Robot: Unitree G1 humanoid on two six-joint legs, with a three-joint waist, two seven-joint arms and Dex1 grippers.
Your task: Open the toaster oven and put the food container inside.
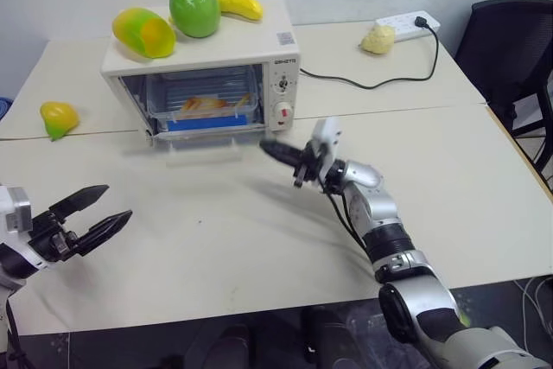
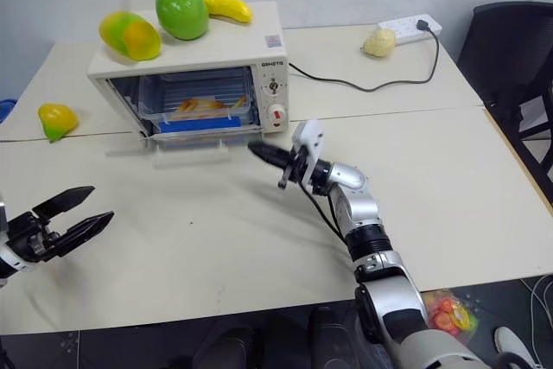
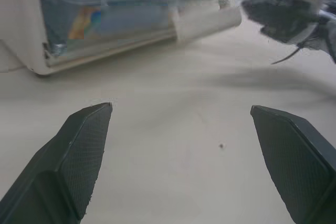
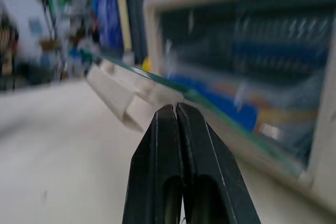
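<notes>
Sitting inside the toaster oven (image 1: pixel 203 71), the food container (image 1: pixel 206 106) rests on the rack with its blue strips and yellow sticks showing through the opening, so the placing step looks done. The oven stands near the tabletop's far left corner, its glass door (image 1: pixel 194 143) dropped flat toward the near edge. Toy fruit rides on the roof: a green apple (image 1: pixel 193 8), a banana (image 1: pixel 237 3) and a yellow-green mango (image 1: pixel 143 32).

At the near left edge the left gripper (image 1: pixel 97 213) holds nothing, its fingers spread wide and well apart from the oven, likely because it has let the container go. Pressed together and empty, the right gripper (image 1: pixel 281 152) points its tips just beside the door's right front corner. That low, closed pose would suit nudging the door up.
</notes>
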